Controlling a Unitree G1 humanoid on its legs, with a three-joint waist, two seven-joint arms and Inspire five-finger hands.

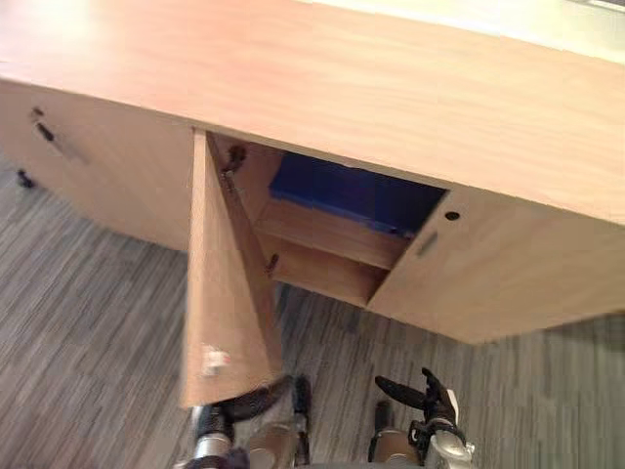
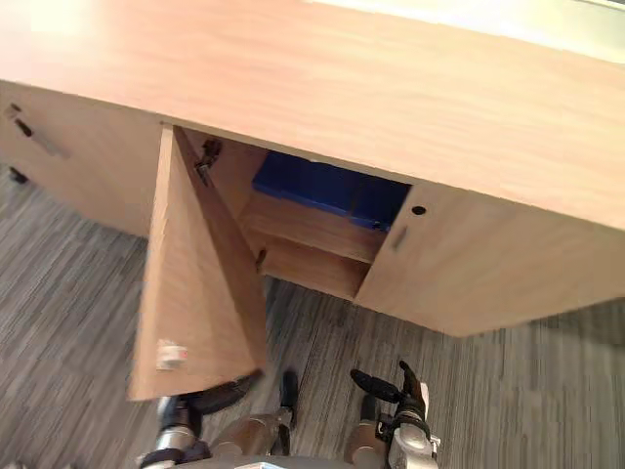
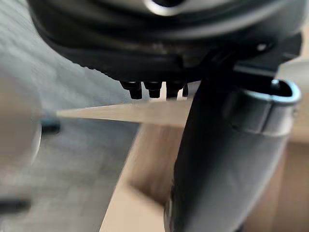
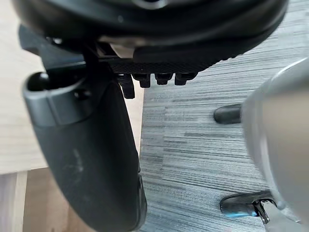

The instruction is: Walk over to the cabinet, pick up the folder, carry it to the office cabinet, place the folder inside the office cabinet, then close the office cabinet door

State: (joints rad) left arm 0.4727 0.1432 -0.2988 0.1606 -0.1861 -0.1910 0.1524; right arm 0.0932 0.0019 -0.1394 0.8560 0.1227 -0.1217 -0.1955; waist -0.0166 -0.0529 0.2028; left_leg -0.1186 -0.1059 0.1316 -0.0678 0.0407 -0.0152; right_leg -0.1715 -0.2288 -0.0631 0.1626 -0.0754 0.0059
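Note:
A blue folder (image 1: 342,191) lies inside the low wooden office cabinet (image 1: 342,88), on its upper shelf. The cabinet door (image 1: 220,283) stands swung out towards me, hinged at its far edge. My left hand (image 1: 249,401) sits low behind the door's near bottom corner, fingers straight and close to the door's edge (image 3: 120,112). The right hand (image 1: 430,396) hangs open over the carpet below the closed right-hand door, holding nothing. The lower shelf looks bare.
The closed door on the right has a small handle (image 1: 427,243) and a keyhole (image 1: 451,215). Another closed door with a handle (image 1: 44,132) is at the far left, above a caster (image 1: 24,179). Grey striped carpet (image 1: 88,322) covers the floor in front.

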